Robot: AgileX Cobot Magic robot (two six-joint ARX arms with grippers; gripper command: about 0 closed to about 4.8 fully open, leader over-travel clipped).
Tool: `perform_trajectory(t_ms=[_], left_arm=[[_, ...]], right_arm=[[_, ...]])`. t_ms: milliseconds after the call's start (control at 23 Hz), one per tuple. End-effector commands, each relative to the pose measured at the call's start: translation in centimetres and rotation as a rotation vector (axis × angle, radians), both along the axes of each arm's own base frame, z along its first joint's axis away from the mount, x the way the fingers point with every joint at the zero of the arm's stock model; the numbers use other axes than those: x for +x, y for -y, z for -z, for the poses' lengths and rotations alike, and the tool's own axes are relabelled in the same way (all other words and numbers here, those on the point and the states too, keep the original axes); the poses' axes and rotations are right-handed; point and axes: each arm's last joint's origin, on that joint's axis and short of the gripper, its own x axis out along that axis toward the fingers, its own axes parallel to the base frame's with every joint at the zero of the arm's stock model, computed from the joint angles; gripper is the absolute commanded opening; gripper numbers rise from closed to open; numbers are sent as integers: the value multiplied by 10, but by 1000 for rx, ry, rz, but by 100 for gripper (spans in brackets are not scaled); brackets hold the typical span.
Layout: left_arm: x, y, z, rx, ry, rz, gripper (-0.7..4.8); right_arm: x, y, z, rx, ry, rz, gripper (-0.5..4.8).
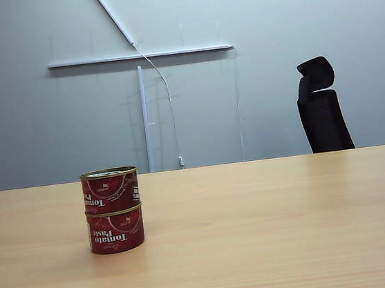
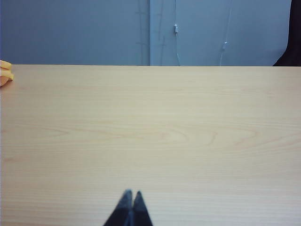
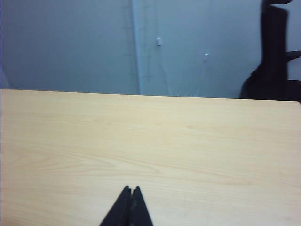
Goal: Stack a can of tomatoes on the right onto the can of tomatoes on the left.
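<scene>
I am seeing the upper tomato can (image 1: 110, 190) sitting on the lower tomato can (image 1: 116, 230), left on the table (image 1: 272, 232). Left gripper (image 2: 130, 194) is hovering, fingers pressed together, empty. Right gripper (image 3: 131, 189) likewise; no can is showing near either's fingers.

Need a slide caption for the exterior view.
Two tomato paste cans stacked upright on the wooden table, left of centre; neither claw in frame.

"Tomato Paste", inverted, on lower can (image 1: 116, 230)
</scene>
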Motion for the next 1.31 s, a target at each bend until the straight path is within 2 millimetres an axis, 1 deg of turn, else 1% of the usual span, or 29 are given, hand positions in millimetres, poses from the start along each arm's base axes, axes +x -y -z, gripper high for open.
perform_trajectory(t_ms=[44,261,523,697,958,1089,1176,1307], left_arm=[[0,0,-2,7,13,-1,-2],[0,0,-2,7,16,-1,-2],[0,0,-2,7,14,-1,-2],[0,0,-2,7,14,-1,-2],[0,0,-2,7,14,-1,-2],[0,0,-2,7,14,-1,-2],[0,0,-2,7,14,-1,-2],[0,0,-2,7,13,-1,-2]], right_arm=[[4,-3,7,5,14,33,-6],[12,-10,26,21,29,34,-5],[14,-11,37,-24,-18,42,-5],[13,-11,41,-56,-51,42,-4],[13,-11,43,-67,-62,42,-4],[13,-9,41,-66,-50,92,-5],[12,-6,40,-57,-38,141,-5],[8,4,40,-25,-11,166,-5]])
